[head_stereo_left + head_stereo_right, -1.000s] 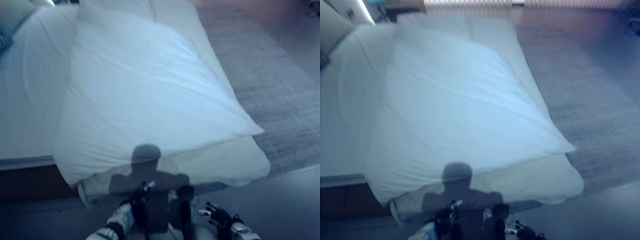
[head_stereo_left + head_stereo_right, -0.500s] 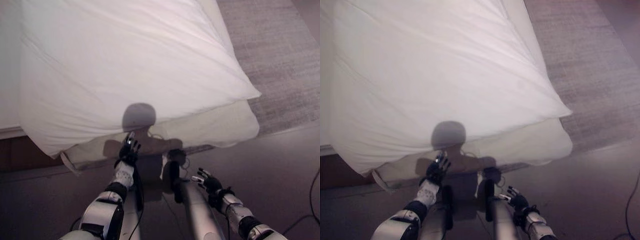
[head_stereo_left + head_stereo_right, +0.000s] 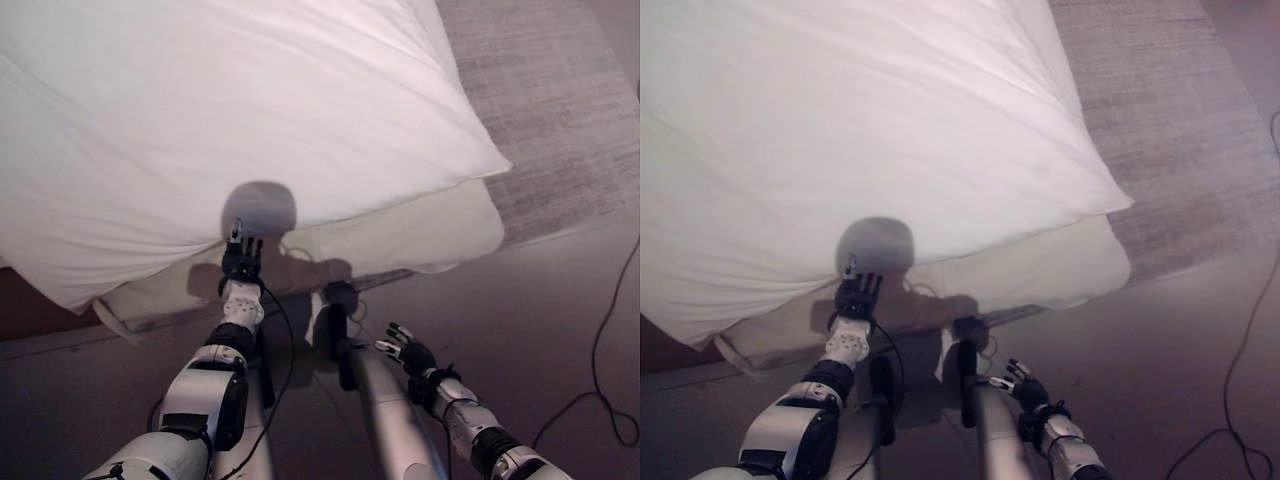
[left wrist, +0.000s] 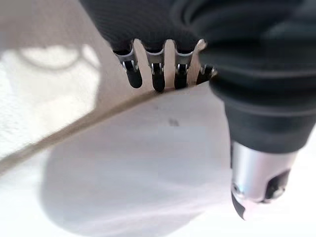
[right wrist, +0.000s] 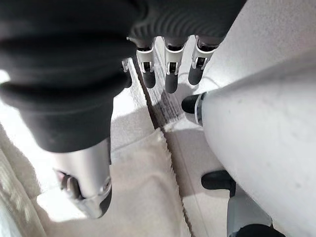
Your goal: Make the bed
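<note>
Your left hand (image 3: 241, 262), fingers straight, reaches the white duvet (image 3: 230, 120) edge; right hand (image 3: 408, 352) hangs open over floor (image 3: 540, 330). Rug (image 3: 540, 110) lies beside the bed; your left wrist view shows the duvet hem close.

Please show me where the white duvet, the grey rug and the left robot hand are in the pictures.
white duvet (image 3: 250, 110): left eye view, middle of its top surface.
grey rug (image 3: 545, 110): left eye view, bare part beside the bed.
left robot hand (image 3: 241, 262): left eye view, back of the hand.

Left hand (image 3: 854, 297) open at white duvet (image 3: 870, 130) edge; right hand (image 3: 1025, 391) low over floor (image 3: 1160, 360)
</note>
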Controlling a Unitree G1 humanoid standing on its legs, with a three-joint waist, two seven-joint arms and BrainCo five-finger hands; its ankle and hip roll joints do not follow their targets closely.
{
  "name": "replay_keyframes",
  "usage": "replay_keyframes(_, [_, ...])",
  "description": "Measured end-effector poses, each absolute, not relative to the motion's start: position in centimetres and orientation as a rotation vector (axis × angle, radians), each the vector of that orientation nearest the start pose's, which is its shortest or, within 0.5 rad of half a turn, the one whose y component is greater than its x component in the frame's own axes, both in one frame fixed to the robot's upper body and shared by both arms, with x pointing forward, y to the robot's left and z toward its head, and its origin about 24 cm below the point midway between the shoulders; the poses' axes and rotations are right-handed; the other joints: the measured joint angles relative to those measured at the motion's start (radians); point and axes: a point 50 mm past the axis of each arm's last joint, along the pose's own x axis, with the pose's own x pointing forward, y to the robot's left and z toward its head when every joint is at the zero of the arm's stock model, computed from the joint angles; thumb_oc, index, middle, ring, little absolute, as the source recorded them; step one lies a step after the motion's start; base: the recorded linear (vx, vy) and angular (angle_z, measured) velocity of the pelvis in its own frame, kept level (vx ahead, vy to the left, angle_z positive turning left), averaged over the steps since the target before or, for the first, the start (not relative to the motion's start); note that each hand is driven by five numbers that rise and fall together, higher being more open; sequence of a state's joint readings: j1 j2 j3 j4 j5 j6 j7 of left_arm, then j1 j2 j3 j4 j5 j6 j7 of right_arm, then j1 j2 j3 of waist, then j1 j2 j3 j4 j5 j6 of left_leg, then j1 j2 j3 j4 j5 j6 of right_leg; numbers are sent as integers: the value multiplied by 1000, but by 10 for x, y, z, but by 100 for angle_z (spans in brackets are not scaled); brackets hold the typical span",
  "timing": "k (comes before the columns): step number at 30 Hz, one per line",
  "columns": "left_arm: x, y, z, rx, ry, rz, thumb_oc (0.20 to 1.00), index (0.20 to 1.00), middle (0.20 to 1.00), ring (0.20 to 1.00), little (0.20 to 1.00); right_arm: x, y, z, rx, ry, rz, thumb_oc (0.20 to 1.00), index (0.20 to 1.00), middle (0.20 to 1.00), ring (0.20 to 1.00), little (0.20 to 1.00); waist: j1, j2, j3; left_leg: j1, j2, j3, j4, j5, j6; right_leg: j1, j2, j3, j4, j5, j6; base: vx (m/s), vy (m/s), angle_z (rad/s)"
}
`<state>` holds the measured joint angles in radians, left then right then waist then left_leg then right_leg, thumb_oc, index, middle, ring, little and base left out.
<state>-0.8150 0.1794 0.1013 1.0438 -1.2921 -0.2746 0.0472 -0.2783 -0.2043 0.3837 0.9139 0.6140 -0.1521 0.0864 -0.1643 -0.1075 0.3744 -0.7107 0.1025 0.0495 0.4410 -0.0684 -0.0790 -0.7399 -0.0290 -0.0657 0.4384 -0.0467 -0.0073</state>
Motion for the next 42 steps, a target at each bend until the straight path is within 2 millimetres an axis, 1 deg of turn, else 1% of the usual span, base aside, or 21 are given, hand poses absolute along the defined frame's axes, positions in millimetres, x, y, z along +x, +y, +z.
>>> replay_keyframes(5, [382,197,75,-1127,-44,381,1000,1000,1000,1000,1000,253,-152,-79,190,552,132,1000,1000,1000,1000,1000,-12,0,0,2,-2,0,-6,1,0,0,-1,0,-4,0,0,8,-1,0])
replay_keyframes(6, [382,197,75,-1138,-48,388,912,912,912,912,912,253,-152,-79,190,553,130,1000,1000,1000,1000,1000,-13,0,0,2,-2,1,-6,1,0,0,-1,0,-4,0,0,0,0,0])
replay_keyframes(7, [382,197,75,-1138,-49,391,711,711,711,711,711,253,-152,-79,192,554,127,1000,1000,1000,1000,1000,-13,0,0,2,-1,1,-6,1,0,0,0,0,-4,0,0,0,0,0])
replay_keyframes(8, [382,198,75,-1138,-50,394,551,551,551,551,551,253,-152,-79,193,554,125,1000,1000,1000,1000,1000,-13,0,0,2,-1,1,-6,1,0,0,0,0,-4,0,0,0,0,0])
replay_keyframes(9, [382,199,76,-1138,-56,401,200,200,200,200,200,253,-153,-79,201,553,121,1000,1000,1000,1000,1000,-13,0,0,2,-1,2,-7,1,0,-1,1,1,-5,0,0,0,0,0])
replay_keyframes(14, [381,208,80,-1130,-96,427,200,200,200,200,200,252,-150,-80,270,556,98,1000,1000,1000,1000,1000,-12,-1,-1,2,0,5,-11,1,0,-4,5,5,-9,2,1,15,1,-1])
replay_keyframes(18, [383,210,90,-1145,-139,428,200,200,200,200,200,253,-139,-78,469,540,47,1000,1000,1000,1000,1000,-9,0,-1,2,-1,5,-16,1,0,-5,5,5,-19,8,-1,15,8,-3])
replay_keyframes(20, [383,207,95,-1157,-163,417,200,200,200,200,200,256,-134,-74,552,517,48,1000,1000,1000,1000,1000,-6,0,-1,2,-2,5,-25,3,0,-4,3,5,-26,12,-1,19,5,-2])
replay_keyframes(21, [384,203,98,-1179,-176,402,200,200,200,200,200,258,-128,-70,609,499,61,1000,1000,1000,1000,1000,-6,0,-1,4,-3,5,-34,7,2,-4,3,4,-35,16,-1,0,0,0])
replay_keyframes(23, [385,192,104,-1221,-200,372,200,200,200,200,200,262,-120,-63,692,465,98,1000,1000,1000,1000,1000,15,0,-1,7,-6,5,-46,11,2,-3,2,4,-43,20,-1,0,0,0])
replay_keyframes(25, [385,184,107,-1251,-211,349,200,200,200,200,200,265,-113,-57,740,443,128,1000,1000,1000,1000,1000,20,0,-1,13,-8,3,-53,13,2,0,-3,3,-45,20,-1,1,-9,3])
replay_keyframes(27, [380,176,110,-1279,-245,293,200,200,200,200,200,271,-104,-47,800,407,176,1000,1000,1000,1000,1000,32,1,-1,27,-17,-1,-76,23,3,9,-9,0,-50,20,-1,19,-14,8])
replay_keyframes(28, [373,164,112,-1288,-272,216,200,200,200,200,200,276,-98,-37,851,370,212,1000,1000,1000,1000,1000,53,2,0,40,-22,-2,-95,31,3,18,-12,-1,-56,20,-1,2,-9,6])
replay_keyframes(29, [369,159,112,-1291,-279,185,200,200,200,200,200,281,-94,-31,874,356,236,1000,1000,1000,1000,1000,60,2,0,45,-24,-6,-100,33,2,22,-12,-2,-56,19,-1,-3,-14,8])
replay_keyframes(30, [367,155,112,-1286,-281,157,200,200,200,200,200,283,-93,-27,882,343,251,1000,1000,1000,1000,1000,57,1,0,49,-25,-9,-106,36,2,24,-12,-3,-57,19,-1,-4,-17,14])
replay_keyframes(31, [366,149,111,-1277,-274,130,200,200,200,200,200,291,-86,-17,904,319,290,1000,1000,1000,1000,1000,79,4,2,53,-28,-19,-110,41,1,32,-14,-13,-59,19,-1,-2,-7,17])
replay_keyframes(32, [363,147,111,-1280,-277,110,200,200,200,200,200,294,-83,-13,920,311,306,1000,1000,1000,1000,1000,74,6,4,53,-29,-25,-112,43,1,35,-15,-19,-61,19,-1,-4,-10,23])
replay_keyframes(33, [360,140,113,-1286,-277,74,200,200,200,200,200,301,-75,-3,951,284,338,1000,1000,1000,1000,1000,93,12,9,53,-32,-31,-115,48,2,38,-22,-28,-61,17,0,-6,-11,20])
replay_keyframes(35, [355,128,122,-1299,-294,4,200,200,200,200,200,313,-70,13,998,243,360,1000,1000,1000,1000,1000,108,21,30,53,-40,-36,-119,54,6,39,-26,-30,-59,15,3,-1,-8,17])
replay_keyframes(38, [350,123,135,-1320,-340,-52,200,200,200,200,200,323,-56,32,1075,206,401,1000,1000,1000,1000,1000,122,26,59,51,-52,-51,-127,64,8,39,-37,-39,-54,13,5,-1,-8,14])
replay_keyframes(42, [342,117,145,-1332,-376,-108,200,200,200,200,200,328,-44,45,1120,206,455,1000,1000,1000,1000,1000,134,32,80,48,-60,-63,-130,68,11,41,-46,-53,-51,11,9,-6,-18,11])
